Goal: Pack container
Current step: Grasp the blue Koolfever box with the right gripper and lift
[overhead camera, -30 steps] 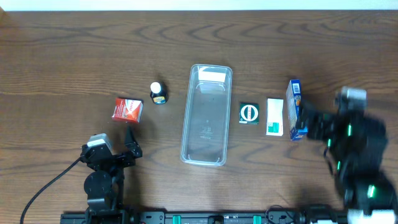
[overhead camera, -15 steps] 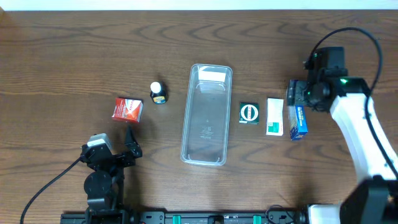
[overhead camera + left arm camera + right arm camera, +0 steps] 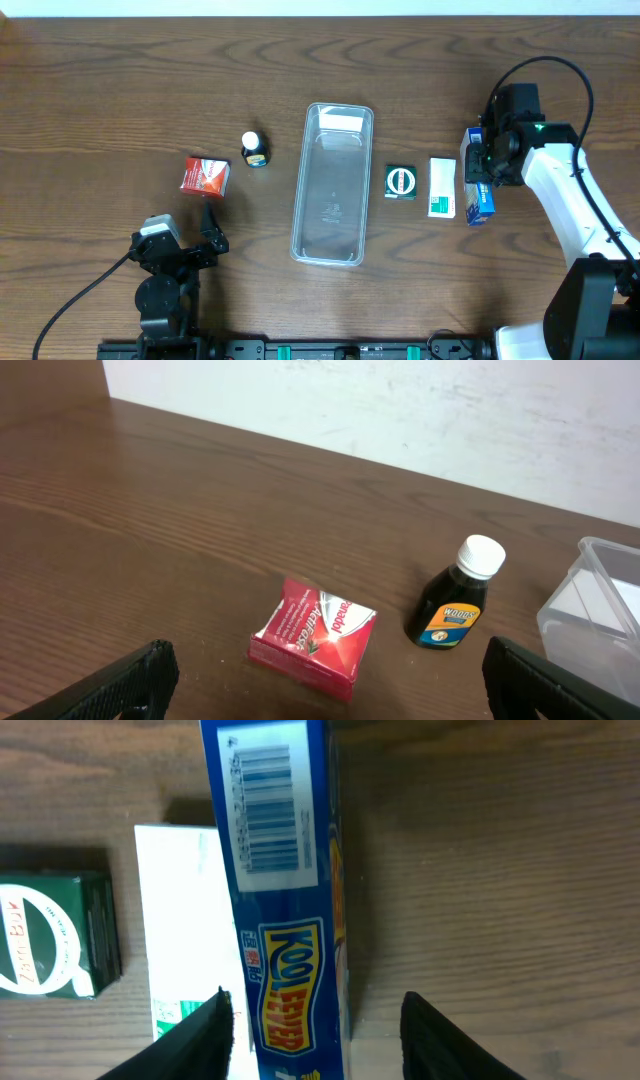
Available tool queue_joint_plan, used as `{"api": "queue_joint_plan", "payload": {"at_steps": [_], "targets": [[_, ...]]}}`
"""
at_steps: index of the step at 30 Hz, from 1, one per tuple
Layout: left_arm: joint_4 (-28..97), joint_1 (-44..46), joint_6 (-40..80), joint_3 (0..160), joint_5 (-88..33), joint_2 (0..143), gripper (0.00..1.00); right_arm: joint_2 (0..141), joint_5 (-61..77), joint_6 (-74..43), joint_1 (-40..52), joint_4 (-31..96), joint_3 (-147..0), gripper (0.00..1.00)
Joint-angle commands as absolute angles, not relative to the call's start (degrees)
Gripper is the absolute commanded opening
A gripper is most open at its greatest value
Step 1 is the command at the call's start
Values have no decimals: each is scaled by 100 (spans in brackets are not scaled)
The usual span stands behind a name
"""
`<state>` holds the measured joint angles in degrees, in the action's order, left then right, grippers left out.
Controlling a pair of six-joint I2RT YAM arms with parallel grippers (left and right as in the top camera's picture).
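Observation:
The clear plastic container [image 3: 332, 185] lies empty at the table's middle; its corner shows in the left wrist view [image 3: 600, 605]. A blue box [image 3: 476, 178] stands on edge at the right. My right gripper [image 3: 490, 160] is open right above it, a finger on each side of the blue box [image 3: 285, 880], not closed on it. A white-green box [image 3: 442, 187] and a green box [image 3: 401, 183] lie between it and the container. My left gripper [image 3: 208, 232] is open near the front left, facing a red box [image 3: 315, 635] and a small dark bottle [image 3: 455, 600].
The red box [image 3: 205, 175] and the bottle [image 3: 255, 150] stand left of the container. In the right wrist view the white-green box [image 3: 185, 910] touches the blue box's left side, and the green box [image 3: 55, 935] lies further left. A black cable trails from the left arm's wrist.
My right arm has swung from the front right up and over the blue box and lowered onto it. The left arm and all objects have stayed put.

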<state>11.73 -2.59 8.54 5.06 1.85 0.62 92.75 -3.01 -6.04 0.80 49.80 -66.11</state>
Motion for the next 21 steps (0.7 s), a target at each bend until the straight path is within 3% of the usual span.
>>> {"api": "queue_joint_plan", "payload": {"at_steps": [1,6,9,21], "targets": [[1367,-294,797,419,191,34,98,9295,-294,-620,27,4958,-6580,50],[1367,-294,797,419,191,36,98,9295,-274,-681,27,4930,-6569,46],[1367,-294,797,419,191,34,98,9295,-185,-685,32,4825,-6514,32],[1367,-294,797,419,191,34,98,8976,-128,-770,38,4624,-6595,19]]}}
